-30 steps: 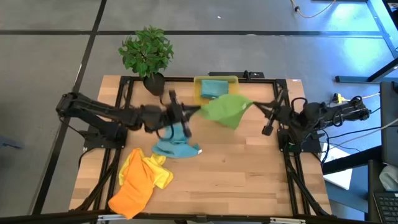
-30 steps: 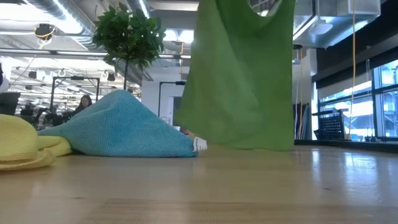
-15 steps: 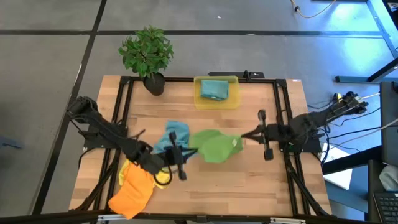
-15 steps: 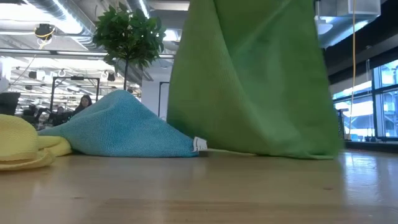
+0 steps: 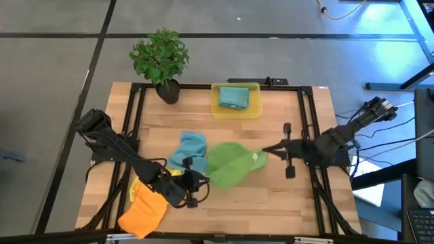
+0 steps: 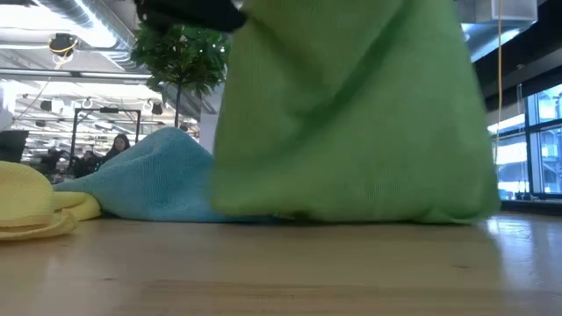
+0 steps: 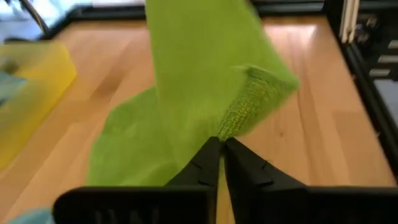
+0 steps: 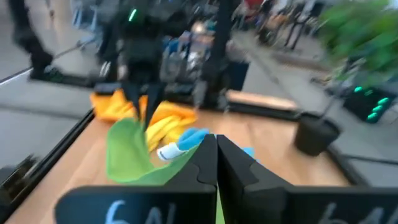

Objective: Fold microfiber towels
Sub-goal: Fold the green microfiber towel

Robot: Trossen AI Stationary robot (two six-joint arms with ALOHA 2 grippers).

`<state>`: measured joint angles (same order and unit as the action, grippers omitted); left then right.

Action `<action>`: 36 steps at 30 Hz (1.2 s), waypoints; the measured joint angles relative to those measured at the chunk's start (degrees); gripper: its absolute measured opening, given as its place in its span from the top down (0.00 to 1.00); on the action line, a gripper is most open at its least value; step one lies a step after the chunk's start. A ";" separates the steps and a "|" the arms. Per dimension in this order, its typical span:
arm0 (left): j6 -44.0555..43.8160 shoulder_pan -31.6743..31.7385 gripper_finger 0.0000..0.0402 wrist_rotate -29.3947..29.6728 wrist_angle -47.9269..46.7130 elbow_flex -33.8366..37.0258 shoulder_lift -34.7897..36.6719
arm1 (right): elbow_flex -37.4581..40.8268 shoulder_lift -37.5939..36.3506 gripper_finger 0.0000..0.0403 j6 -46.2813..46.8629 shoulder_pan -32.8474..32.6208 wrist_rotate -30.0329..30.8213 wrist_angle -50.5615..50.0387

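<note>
A green microfiber towel is stretched between my two grippers over the table's middle, its lower part on the wood. My left gripper is just opening at its near-left end, my right gripper is shut on its right end. A blue towel lies bunched just left of it. A yellow towel and an orange towel lie heaped at the near left. A teal towel sits in the yellow bin at the far edge. My left gripper is starting to let go of a bunched edge of the green towel between its two fingertips, slanting downward from the table's near left. The cloth runs away from the tips and sags onto the table. My right gripper pinches the towel's right end between its shut fingers, about level, from the table's right. The cloth droops from the fingers toward the table.
A potted plant stands at the far left corner. Black frame rails run along the table's sides. Bare wood lies at the near right.
Both grippers have brought the green towel from above the bin toward the near edge and down. My left gripper has swung far toward the near edge and tipped downward. My right has shifted slightly and rolled. The towel hung clear before. Now its lower part lies on the table.
</note>
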<state>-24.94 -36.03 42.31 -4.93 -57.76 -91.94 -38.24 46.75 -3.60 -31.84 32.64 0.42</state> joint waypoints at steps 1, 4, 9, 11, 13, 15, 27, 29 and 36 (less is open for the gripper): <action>-0.44 0.01 0.92 0.07 -0.99 0.00 0.00 | 0.00 -1.40 1.00 -1.08 0.02 0.77 -0.08; -2.78 0.91 0.83 0.12 -5.68 0.00 0.00 | 0.00 -4.87 1.00 -2.42 0.02 1.39 -0.28; -12.77 4.60 0.70 0.39 -17.35 -0.01 -0.07 | 0.00 -7.13 1.00 -2.49 0.02 1.37 -2.49; -15.73 6.06 0.68 0.07 -19.29 0.66 -0.38 | 0.00 -7.03 1.00 -2.47 0.02 1.35 -2.97; -17.02 7.26 0.68 -1.80 -19.70 2.45 -0.39 | 0.00 -6.78 1.00 -2.49 0.02 1.36 -3.15; -18.91 8.51 0.68 -5.04 -19.67 4.61 -0.39 | 0.00 -6.61 1.00 -2.51 0.02 1.34 -3.24; -44.57 10.21 0.69 -17.23 -51.11 7.17 -0.26 | 0.00 -6.64 1.00 -2.53 0.02 1.30 -3.67; -45.44 9.77 0.69 -16.61 -54.94 5.38 -0.26 | 0.00 -6.64 1.00 -2.53 0.02 1.28 -3.67; -30.63 7.02 0.69 -4.44 -45.17 -2.88 -0.22 | 0.00 -6.64 1.00 -1.15 0.02 1.15 -4.21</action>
<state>-55.56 -29.02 37.88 -50.10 -60.64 -92.16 -38.24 40.12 -4.75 -31.81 33.78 -3.78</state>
